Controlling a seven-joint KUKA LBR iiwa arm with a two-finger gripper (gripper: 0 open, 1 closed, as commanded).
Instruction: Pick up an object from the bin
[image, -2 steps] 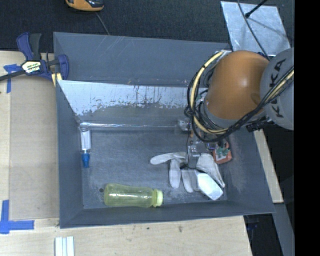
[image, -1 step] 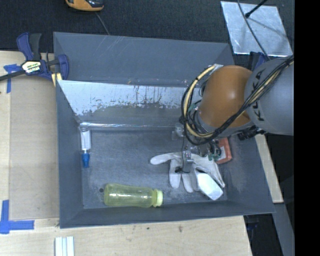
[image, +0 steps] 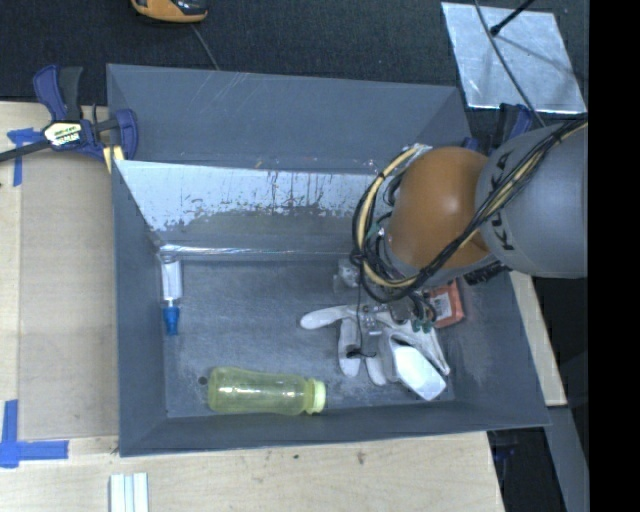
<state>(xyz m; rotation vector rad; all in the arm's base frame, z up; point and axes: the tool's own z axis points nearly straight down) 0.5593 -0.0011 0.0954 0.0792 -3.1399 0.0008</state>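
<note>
**Wrist low over a white glove at the bin's right**

My jaws sit low over a white glove, with a white plastic thing lying on it, on the floor of the bin (image: 300, 130), right of centre and toward the near wall. Whether the jaws are spread or pressed together I cannot tell, since my own wrist and cables cover them, so I claim no hold.

The glove looks soft and limp, with its fingers fanning out and the flat plastic thing at the right. I judge them slippery, apt to skid on the metal floor or tip up under a pinch. A narrow finger near where it meets the palm looks the best place to take hold; the flat plastic thing seems too low to get round.

My arm (image: 545, 200) comes in from the right, its orange cover (image: 435, 205) leaning over the bin and the wrist pointing down. A red flat thing (image: 452, 305) lies just beside the wrist. A yellow-green bottle (image: 262, 392) lies on its side by the near wall, well apart.
</note>
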